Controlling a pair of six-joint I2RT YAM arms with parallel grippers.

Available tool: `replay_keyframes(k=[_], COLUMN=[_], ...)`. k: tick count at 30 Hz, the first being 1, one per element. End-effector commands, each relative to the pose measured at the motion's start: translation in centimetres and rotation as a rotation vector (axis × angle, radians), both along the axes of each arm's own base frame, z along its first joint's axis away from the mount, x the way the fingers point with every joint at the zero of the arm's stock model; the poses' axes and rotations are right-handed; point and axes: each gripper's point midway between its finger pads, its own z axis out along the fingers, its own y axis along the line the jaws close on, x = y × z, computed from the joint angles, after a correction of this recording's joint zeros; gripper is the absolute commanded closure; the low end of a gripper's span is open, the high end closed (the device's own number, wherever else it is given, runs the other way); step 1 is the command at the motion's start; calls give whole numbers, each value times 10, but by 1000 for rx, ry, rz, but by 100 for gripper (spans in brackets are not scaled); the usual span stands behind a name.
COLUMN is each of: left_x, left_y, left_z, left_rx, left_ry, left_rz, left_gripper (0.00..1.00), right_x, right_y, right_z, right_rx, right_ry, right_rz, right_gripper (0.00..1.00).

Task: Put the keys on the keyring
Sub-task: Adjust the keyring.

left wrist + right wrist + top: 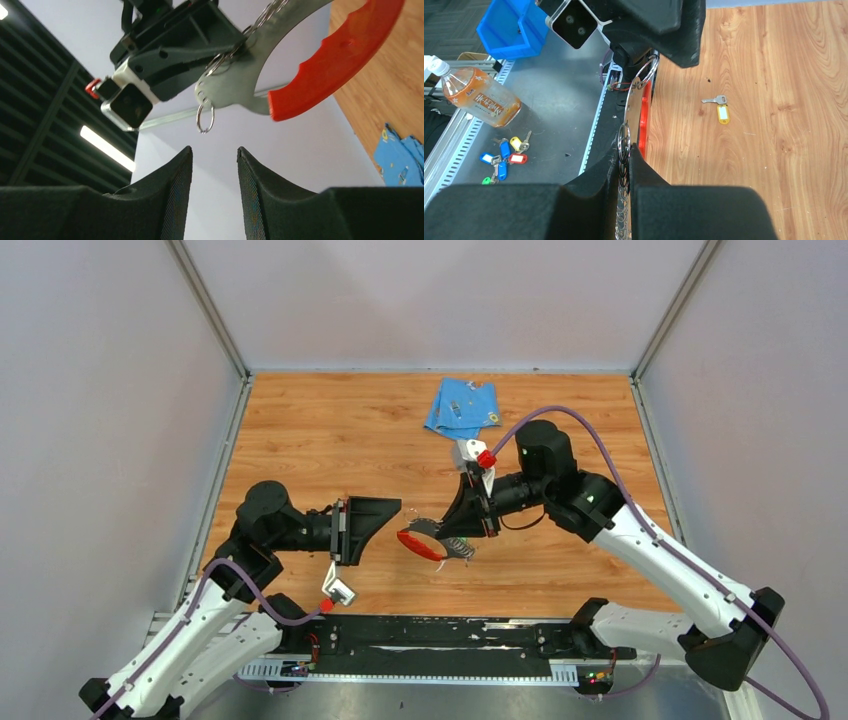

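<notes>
The step in hand looks like presenting the ring. The right gripper (626, 156) has its jaws clamped on the keyring (424, 542) and holds it on edge above the surface (320, 430). A small split ring (205, 117) dangles from the keyring's silver plate. The left gripper (214, 150) faces the keyring with its jaws apart and empty, just below that split ring in its own wrist view.

No key hangs on the keyring yet. The yellow-tagged key (719, 107) lies flat on the wood, well apart from the keyring on the side away from the arms' bases. The green-tagged one lies with other tagged keys on the grey metal near the bottle.

The next move probably calls for the left arm to move in and close its jaws on the split ring.

Beyond the keyring there is bare wood to work over. The blue cloth (462, 408) lies farther beyond the keyring, and the surface's near edge sits close on the keyring's base side.
</notes>
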Motion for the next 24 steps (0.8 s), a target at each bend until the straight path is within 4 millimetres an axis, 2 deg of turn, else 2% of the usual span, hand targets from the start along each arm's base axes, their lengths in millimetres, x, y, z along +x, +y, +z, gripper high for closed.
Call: replay_keyframes(k=[1, 8, 15, 19, 21, 24], left_x=[-18, -7, -6, -5, -4, -2], left_y=[-3, -7, -8, -8, -7, -1], left_z=[-15, -7, 4, 3, -1, -17], left_rx=[92, 66, 13, 13, 33, 125], left_ry=[-32, -54, -91, -72, 4, 256], left_rz=[-97, -73, -70, -72, -61, -14], left_gripper=[58, 59, 59, 57, 53, 51], right_x=[-2, -1, 1, 4, 8, 18], right_y=[-2, -3, -2, -2, -2, -4], right_z=[15, 13, 9, 7, 5, 1], right_rx=[17, 7, -9, -15, -20, -40], right_ry=[19, 34, 54, 51, 33, -8], right_rz=[19, 18, 15, -3, -26, -81], right_gripper=[100, 100, 100, 100, 100, 100])
